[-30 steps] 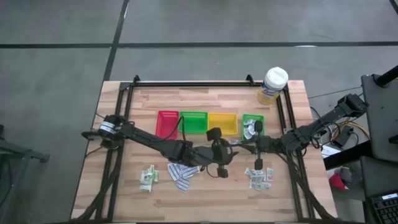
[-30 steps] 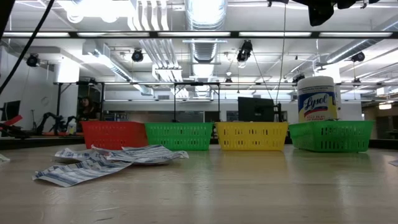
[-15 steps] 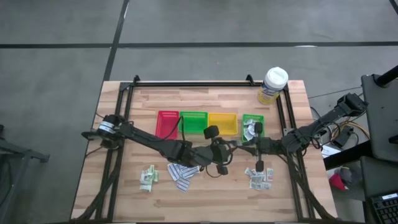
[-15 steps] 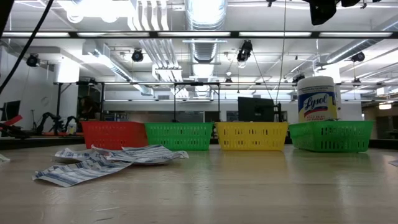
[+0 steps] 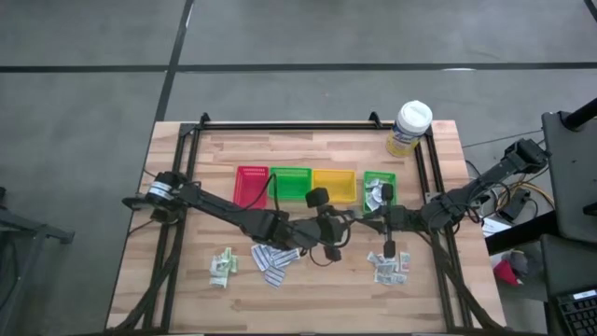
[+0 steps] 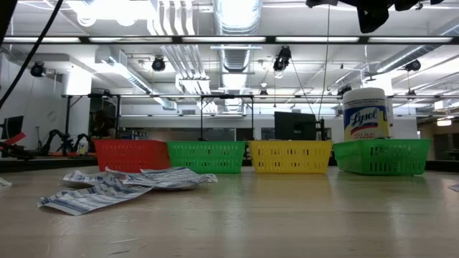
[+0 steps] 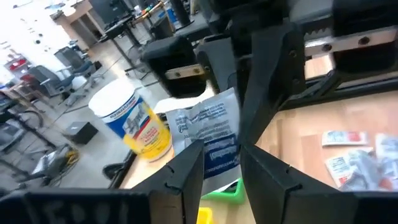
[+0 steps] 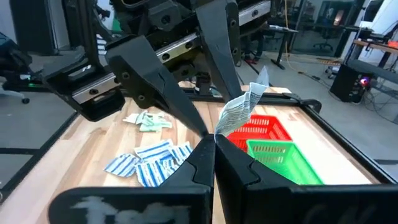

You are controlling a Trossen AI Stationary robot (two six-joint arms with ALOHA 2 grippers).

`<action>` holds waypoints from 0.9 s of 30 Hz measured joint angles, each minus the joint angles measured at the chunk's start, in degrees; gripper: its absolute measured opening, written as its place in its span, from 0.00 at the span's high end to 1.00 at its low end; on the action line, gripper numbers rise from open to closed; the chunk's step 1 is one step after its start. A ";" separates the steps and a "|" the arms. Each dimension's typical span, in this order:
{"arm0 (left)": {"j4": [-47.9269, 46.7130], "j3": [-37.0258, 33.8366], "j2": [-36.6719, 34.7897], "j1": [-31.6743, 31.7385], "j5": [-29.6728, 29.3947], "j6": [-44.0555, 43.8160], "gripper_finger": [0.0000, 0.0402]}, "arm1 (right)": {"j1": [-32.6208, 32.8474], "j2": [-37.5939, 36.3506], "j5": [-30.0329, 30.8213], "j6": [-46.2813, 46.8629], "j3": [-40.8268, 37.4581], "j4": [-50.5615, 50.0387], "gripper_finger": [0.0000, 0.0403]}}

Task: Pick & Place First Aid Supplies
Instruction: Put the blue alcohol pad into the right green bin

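A small white packet with blue print is held in the air above the middle of the table, and it also shows in the left wrist view. My right gripper is shut on it, in front of the trays in the high view. My left gripper faces it from the table's left. It is open, with one finger on either side of the packet. On the table lie pale green-white sachets, long printed strips and small squares. My right gripper pinches the packet's lower end between its two fingertips, coming level from the table's right side. The packet stands up out of the fingers, bent and lifted clear of the table. My left gripper: I cannot tell whether its fingers touch the packet.
A red tray, a green tray, a yellow tray and a small green tray holding packets stand in a row behind the grippers. A white-lidded tub stands at the far right. A black frame borders the table.
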 joint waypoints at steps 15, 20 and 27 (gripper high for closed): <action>-1.90 0.00 -0.32 0.38 -7.59 1.41 0.70 | 0.11 0.08 3.02 -0.14 -0.01 -0.79 0.98; -8.52 0.05 -2.08 -0.66 -11.51 -1.45 0.70 | 0.12 -0.53 8.82 1.06 -0.01 -3.99 0.98; -23.06 0.04 -3.21 -1.22 -11.97 -13.33 0.70 | 0.03 -0.51 9.45 5.77 -0.01 -8.13 0.98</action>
